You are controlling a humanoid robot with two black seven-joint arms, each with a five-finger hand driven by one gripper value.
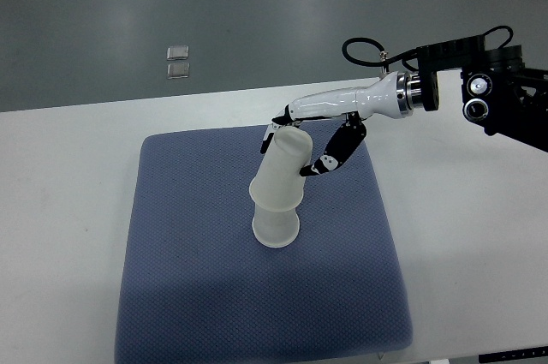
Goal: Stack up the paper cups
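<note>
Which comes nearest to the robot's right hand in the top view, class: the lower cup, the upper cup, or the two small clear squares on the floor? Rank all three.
From the right hand:
1. Upper cup, in its fingers, tilted.
2. Lower cup, beneath it on the blue mat.
3. Clear squares, beyond the table's far edge, left.

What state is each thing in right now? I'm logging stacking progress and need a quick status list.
Top cup: upside down, tilted, partly over the bottom cup, held by the right hand.
Bottom cup: upside down on the pad, mostly covered.
Right hand: fingers closed around the top cup.
Pad: flat on the table.
Left hand: not in view.
</note>
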